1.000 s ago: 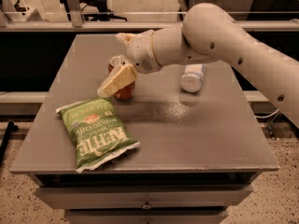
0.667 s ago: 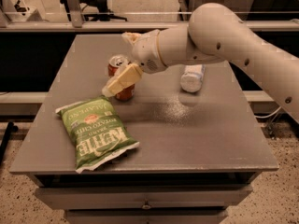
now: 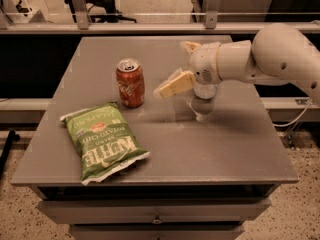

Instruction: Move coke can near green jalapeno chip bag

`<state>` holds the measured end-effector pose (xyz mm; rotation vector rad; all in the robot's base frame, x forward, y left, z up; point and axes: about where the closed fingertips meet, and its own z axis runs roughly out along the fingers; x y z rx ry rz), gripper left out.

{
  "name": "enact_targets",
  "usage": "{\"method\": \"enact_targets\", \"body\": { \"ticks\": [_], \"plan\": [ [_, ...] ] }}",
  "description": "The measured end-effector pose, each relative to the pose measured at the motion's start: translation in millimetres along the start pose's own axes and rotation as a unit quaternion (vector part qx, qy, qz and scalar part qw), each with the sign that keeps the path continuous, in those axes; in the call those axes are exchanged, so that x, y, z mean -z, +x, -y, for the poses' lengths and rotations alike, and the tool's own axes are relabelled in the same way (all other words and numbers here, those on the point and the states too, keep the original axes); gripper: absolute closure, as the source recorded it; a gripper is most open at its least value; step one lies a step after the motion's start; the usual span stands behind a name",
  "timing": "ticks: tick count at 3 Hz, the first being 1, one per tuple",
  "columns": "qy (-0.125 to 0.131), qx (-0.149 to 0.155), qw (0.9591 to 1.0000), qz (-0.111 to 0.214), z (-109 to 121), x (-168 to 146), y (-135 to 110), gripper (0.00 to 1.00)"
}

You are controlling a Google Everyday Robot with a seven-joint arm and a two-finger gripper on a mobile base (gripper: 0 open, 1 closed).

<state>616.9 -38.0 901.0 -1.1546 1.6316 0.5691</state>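
Red-orange and upright, the coke can stands free at centre-left of the tabletop, just beside the upper right corner of the green jalapeno chip bag. The end effector, which was against the can a second ago, has drawn off to right of centre and hangs spread wide, holding nothing. With the can that near the bag, I judge the move done; as for containers, the bag lies flat and looks sealed, and the clear bottle is mostly hidden behind the wrist, contents unknown.
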Motion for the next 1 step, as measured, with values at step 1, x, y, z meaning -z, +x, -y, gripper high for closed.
{"method": "enact_targets", "body": {
  "ticks": [1],
  "plan": [
    [0.0, 0.0, 1.0, 0.0, 0.0, 0.0, 0.0, 0.0]
  ]
}}
